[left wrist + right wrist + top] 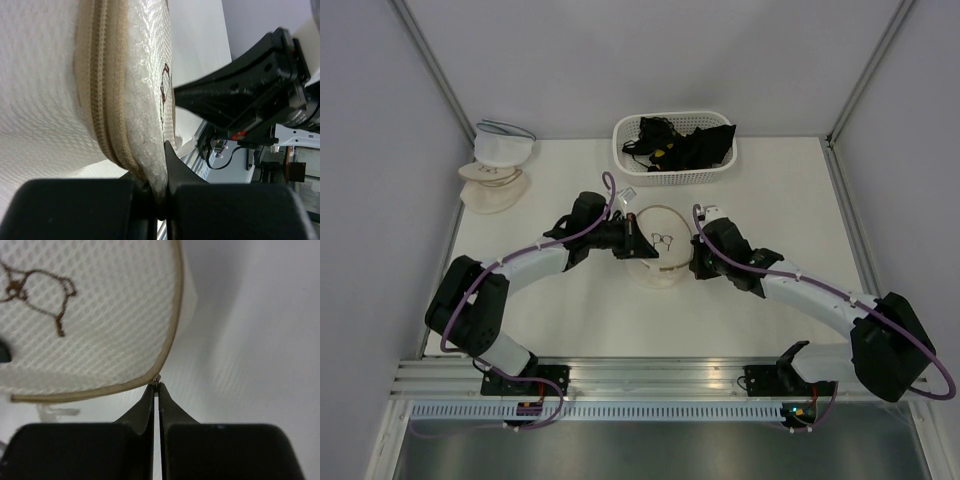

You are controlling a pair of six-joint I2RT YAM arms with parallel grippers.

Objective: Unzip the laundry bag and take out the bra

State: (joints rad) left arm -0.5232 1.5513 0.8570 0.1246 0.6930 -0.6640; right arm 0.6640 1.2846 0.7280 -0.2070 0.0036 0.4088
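At the near edge of the table, the two arms are rising from their bases and curving inward toward the middle. Just beyond, at the centre, the laundry bag is sitting between them, its tan rim hoop and a brown stitched outline showing on the upper face. The left gripper is reaching it from about 9 o'clock, and in its wrist view the jaws are pressing together on the bag's edge, nipping the cream mesh right beside the tan zip band, which is looking closed along the stretch in view. The right gripper is meeting the bag at about 4 o'clock, with its jaws pressing tight together and pinching a small metal zip pull that is sticking out from the rim (what is lying inside the pouch is not showing through the mesh). Farther back, at 12 o'clock from the bag, a white slotted basket is holding black garments. Toward 10 o'clock, against the far left wall, a stack of cream and white dome pouches is resting well apart from everything else.
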